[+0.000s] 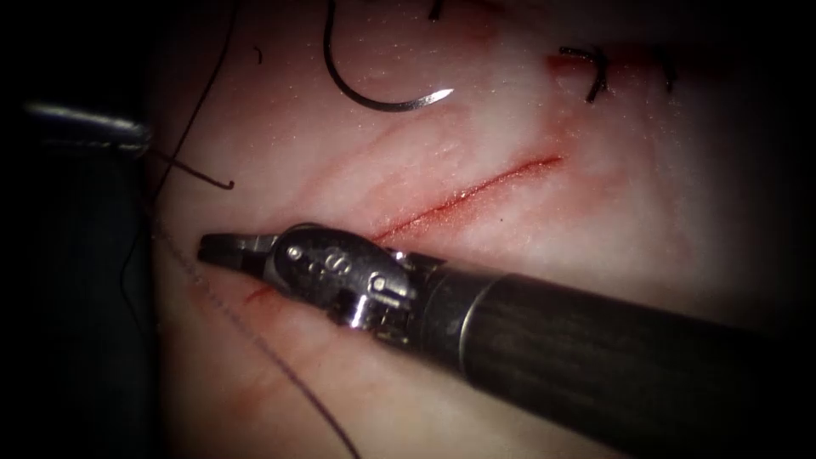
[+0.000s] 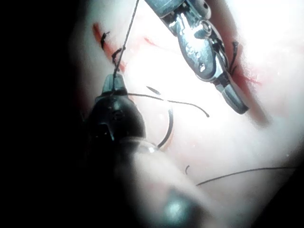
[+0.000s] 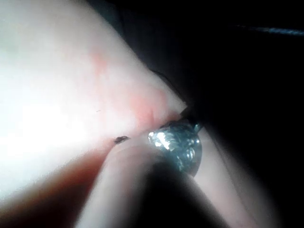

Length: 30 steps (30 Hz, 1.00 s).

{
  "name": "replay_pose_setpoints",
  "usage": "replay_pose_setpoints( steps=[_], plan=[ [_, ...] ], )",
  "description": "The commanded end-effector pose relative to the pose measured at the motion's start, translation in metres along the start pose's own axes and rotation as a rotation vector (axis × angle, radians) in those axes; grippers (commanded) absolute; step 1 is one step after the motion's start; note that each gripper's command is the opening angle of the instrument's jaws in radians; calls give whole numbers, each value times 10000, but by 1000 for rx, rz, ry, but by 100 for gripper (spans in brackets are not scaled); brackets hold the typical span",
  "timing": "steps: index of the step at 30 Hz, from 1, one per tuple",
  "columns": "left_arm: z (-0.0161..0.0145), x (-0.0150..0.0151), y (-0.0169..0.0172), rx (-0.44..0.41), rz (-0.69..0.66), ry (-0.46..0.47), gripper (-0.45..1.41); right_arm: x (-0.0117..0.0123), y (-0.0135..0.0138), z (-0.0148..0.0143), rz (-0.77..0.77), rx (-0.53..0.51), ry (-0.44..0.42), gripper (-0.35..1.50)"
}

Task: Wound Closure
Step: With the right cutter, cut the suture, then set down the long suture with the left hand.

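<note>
Tissue background: needle lies free above the cut; right gripper pressed together, empty, below it; left gripper pinches thread.

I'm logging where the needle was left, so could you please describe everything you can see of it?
The needle is a thin, dark, metallic curved wire lying free on the tissue, above and left of the cut. Its arc opens upward and its bright pointed tip faces right. Neither tool holds it, and its visible part is not in the tissue. Its upper end leaves the endoscope view.
</note>
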Motion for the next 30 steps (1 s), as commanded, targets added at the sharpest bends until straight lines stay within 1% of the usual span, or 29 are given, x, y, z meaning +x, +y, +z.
replay_pose_setpoints(
  steps=[1, 2, 3, 4, 7, 10, 11, 13, 15, 16, 17, 19, 20, 22, 26, 30],
  plan=[
    [4, -1, -6, 5, 4, 0, -35, 6, 3, 1, 1, -4, 12, -6],
    [3, 1, -5, 5, 4, 0, -35, 9, 4, -5, 5, -35, 22, 61],
    [3, 2, -5, 5, 4, 0, -35, 11, 5, -9, 9, -61, 24, 106],
    [2, 4, -4, 5, 10, 0, -35, 13, 7, -15, 15, -105, 19, 131],
    [0, 10, -3, 5, 9, -1, -35, 17, 15, -35, 28, -118, 21, 136],
    [-2, 21, 4, 7, 12, -2, -35, 18, 29, -65, 32, -120, 27, 130],
    [-3, 27, 6, 17, 12, -2, -35, 18, 34, -76, 30, -123, 29, 125],
    [1, 36, 7, 56, 8, 7, -35, 16, 49, -103, 20, -165, 20, 125],
    [12, 49, 4, 102, 2, 21, -35, 12, 68, -130, 21, -216, 20, 123],
    [30, 63, 0, 145, 2, 28, -35, 9, 87, -154, 15, -257, 13, 123],
    [38, 68, -3, 164, 7, 33, -35, 7, 100, -170, 14, -287, 4, 121],
    [56, 79, -7, 190, 7, 48, -35, 2, 118, -192, 24, -323, 2, 121],
    [77, 91, -9, 204, 15, 75, -35, -3, 137, -217, 32, -359, 2, 121],
    [97, 101, -8, 211, 27, 103, -35, -10, 152, -241, 36, -393, -4, 121],
    [138, 114, 3, 217, 52, 133, -35, -20, 173, -276, 44, -443, -10, 120],
    [183, 123, 19, 214, 50, 179, -35, -28, 184, -296, 49, -483, -18, 120]
  ],
)
